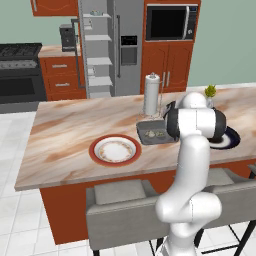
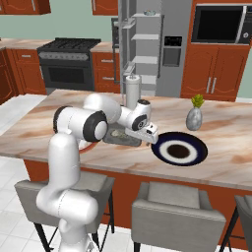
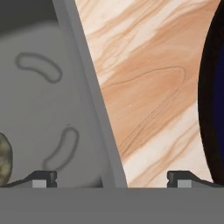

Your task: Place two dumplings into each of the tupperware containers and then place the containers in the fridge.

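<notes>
My white arm bends forward and low over the counter's middle; my gripper (image 2: 149, 141) points down, fingers spread wide, holding nothing.

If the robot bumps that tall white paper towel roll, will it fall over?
Probably, yes. The paper towel roll stands upright on the counter, tall and narrow, so a knock near its top could tip it. It looks light, and once on its side its round shape would likely roll.

Grey tupperware container (image 1: 150, 134), 2 dumplings (image 1: 156, 134) inside, fridge (image 1: 107, 47) open
</notes>
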